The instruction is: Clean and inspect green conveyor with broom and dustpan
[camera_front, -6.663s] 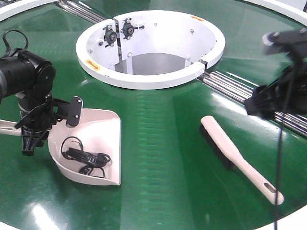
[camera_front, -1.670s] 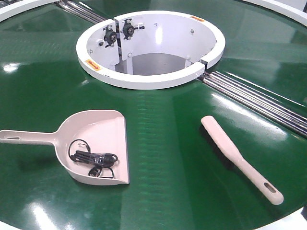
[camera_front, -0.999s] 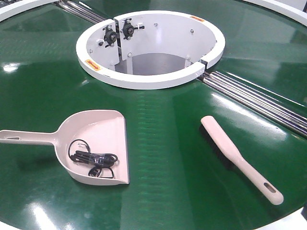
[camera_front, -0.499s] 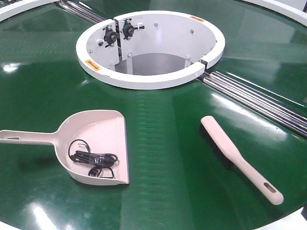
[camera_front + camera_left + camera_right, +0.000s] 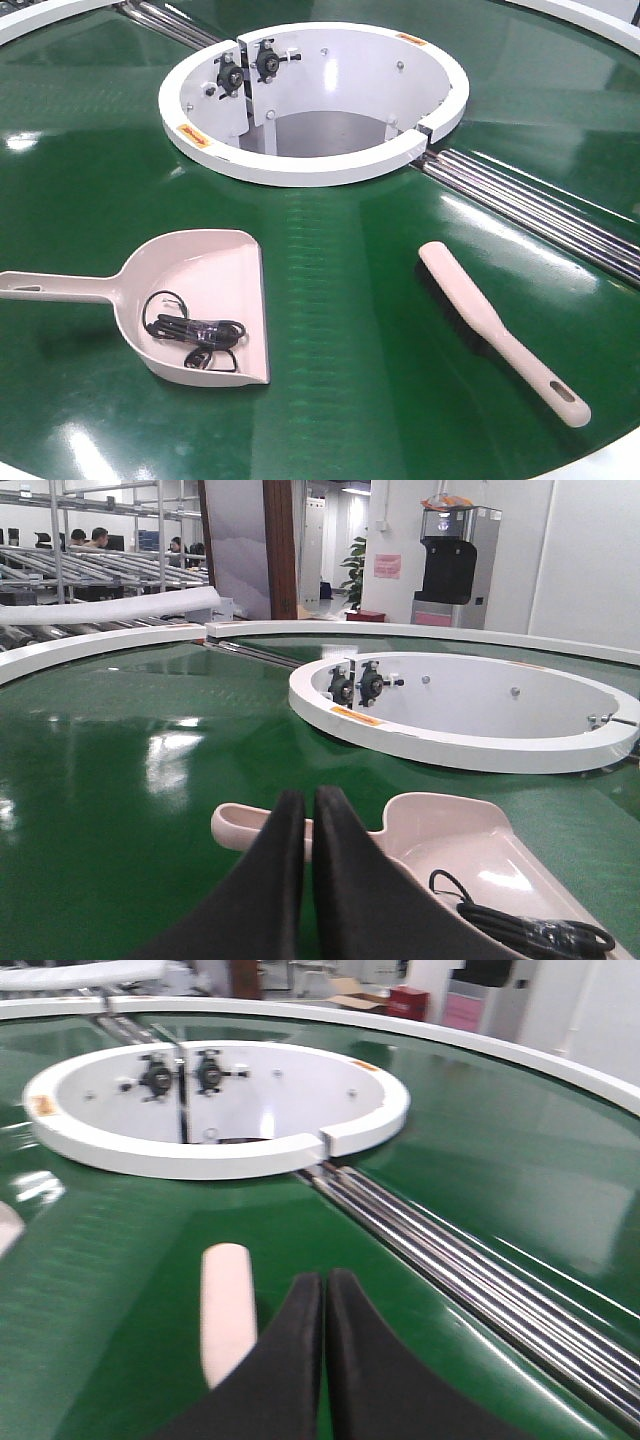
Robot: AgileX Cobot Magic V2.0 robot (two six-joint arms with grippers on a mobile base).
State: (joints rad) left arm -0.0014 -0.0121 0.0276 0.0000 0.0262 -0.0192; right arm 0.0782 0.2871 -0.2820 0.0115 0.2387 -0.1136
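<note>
On green conveyor (image 5: 340,300), both grippers' fingers pressed together, empty; open left gripper (image 5: 305,820) squarely over dustpan (image 5: 210,290) handle before gripping.

No wording can be made out anywhere in these views. The white circular rim (image 5: 470,745) carries small yellow-orange stickers (image 5: 355,716) on its top face, one showing ahead of the left gripper (image 5: 306,810) and slightly to its right, whose fingers are pressed together; the print on it is too small to read. Another such sticker (image 5: 42,1105) sits on the rim far ahead and to the left of the right gripper (image 5: 323,1295), fingers likewise together, and is blurred. Far beyond the left gripper, a pink notice (image 5: 388,566) hangs on the white wall (image 5: 590,550), its text illegible.
</note>
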